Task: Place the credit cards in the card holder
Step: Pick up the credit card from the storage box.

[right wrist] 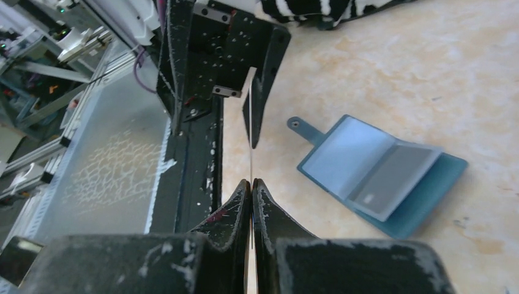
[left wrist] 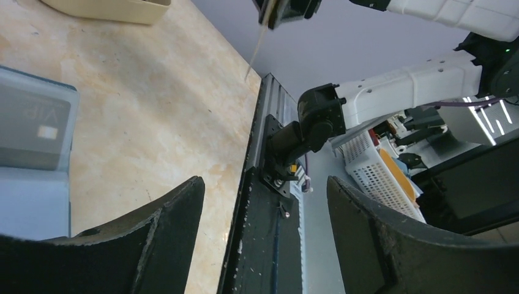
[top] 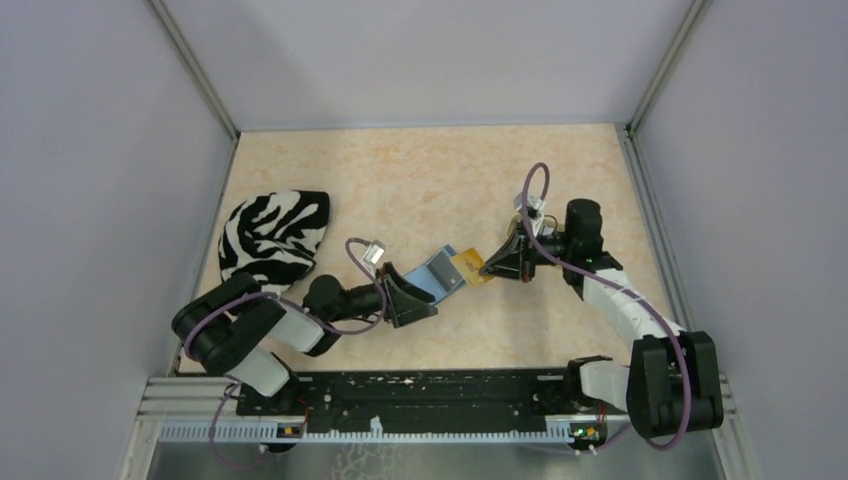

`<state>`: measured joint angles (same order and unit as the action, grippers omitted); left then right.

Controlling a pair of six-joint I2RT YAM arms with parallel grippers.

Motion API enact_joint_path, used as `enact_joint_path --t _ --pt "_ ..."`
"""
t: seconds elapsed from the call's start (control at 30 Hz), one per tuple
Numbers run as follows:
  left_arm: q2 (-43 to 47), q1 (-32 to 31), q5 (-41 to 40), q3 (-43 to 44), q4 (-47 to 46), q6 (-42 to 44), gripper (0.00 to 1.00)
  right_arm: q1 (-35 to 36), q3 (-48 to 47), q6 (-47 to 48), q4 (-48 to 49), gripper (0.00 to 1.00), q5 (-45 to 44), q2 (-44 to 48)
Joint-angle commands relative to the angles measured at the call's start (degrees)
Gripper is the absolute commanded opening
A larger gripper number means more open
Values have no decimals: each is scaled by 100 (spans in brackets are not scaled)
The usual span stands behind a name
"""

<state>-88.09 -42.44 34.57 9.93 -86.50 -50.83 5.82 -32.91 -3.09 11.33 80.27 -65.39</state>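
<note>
Tabletop (top: 430, 180): card holder (right wrist: 339, 153) holds grey card (right wrist: 392, 180).

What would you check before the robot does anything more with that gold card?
1. Right gripper shut on the gold card: ok.
2. Card holder lying open on the table: ok.
3. Left gripper open and empty: ok.
4. Left gripper steadying the holder: not ok; it is open above the table.
5. A free sleeve: cannot tell; one holds a grey card.
6. Gold card lined up with a sleeve: not ok; it is held beside the holder.
</note>
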Motion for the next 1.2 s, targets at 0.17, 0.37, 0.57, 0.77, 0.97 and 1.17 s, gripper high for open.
enact_joint_path --t 0.17,0.37,0.57,0.77,0.97,1.17 --pt "-631 -326 -437 904 -1607 381 69 642 -410 930 -592 0 197 -209" --pt "-753 -388 -517 1242 -1607 402 51 790 -425 838 -555 0 125 -283" --pt "-872 -389 -351 1449 -1609 249 13 882 -401 743 -484 0 23 -338" --pt "-734 -362 -157 1377 -1059 560 0 899 -757 1331 -1539 39 -369 -358" --pt "144 -290 816 2054 3756 2187 0 897 -1387 2936 -3429 66 -907 -428" --pt "859 -266 -150 1446 2971 1809 0 948 -1271 2905 -3323 66 -591 -677"
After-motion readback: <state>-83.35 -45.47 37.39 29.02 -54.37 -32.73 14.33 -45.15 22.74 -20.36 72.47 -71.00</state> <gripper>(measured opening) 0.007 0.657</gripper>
